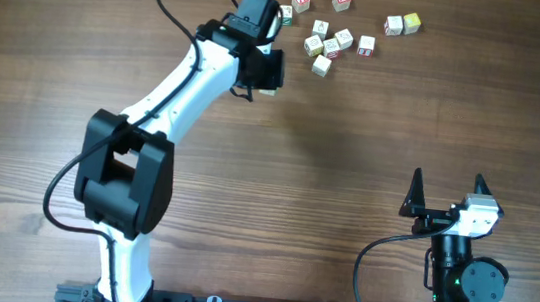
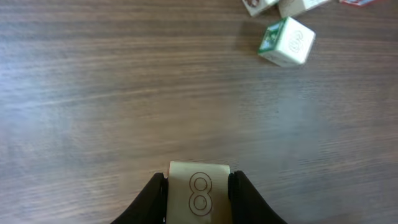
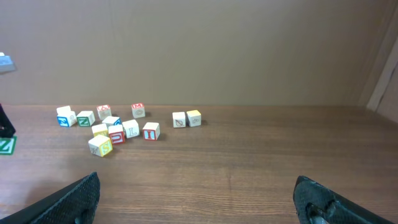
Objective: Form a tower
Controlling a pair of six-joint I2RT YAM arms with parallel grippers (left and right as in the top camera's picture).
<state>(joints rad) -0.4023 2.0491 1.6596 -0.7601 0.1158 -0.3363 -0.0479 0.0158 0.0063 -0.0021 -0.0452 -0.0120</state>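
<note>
No tower stood yet; no cube seen atop another. One cube (image 2: 199, 194), marked 8, was clamped in the left gripper (image 1: 266, 78), near the loose cubes (image 1: 329, 45) at the table's (image 1: 347, 179) far side. Right gripper (image 1: 447, 185) was spread, empty, well apart. All stacking left, prob.

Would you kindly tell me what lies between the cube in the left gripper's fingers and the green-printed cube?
Nothing: in the left wrist view, only bare wooden table separates the held cube from the green-printed cube.
</note>
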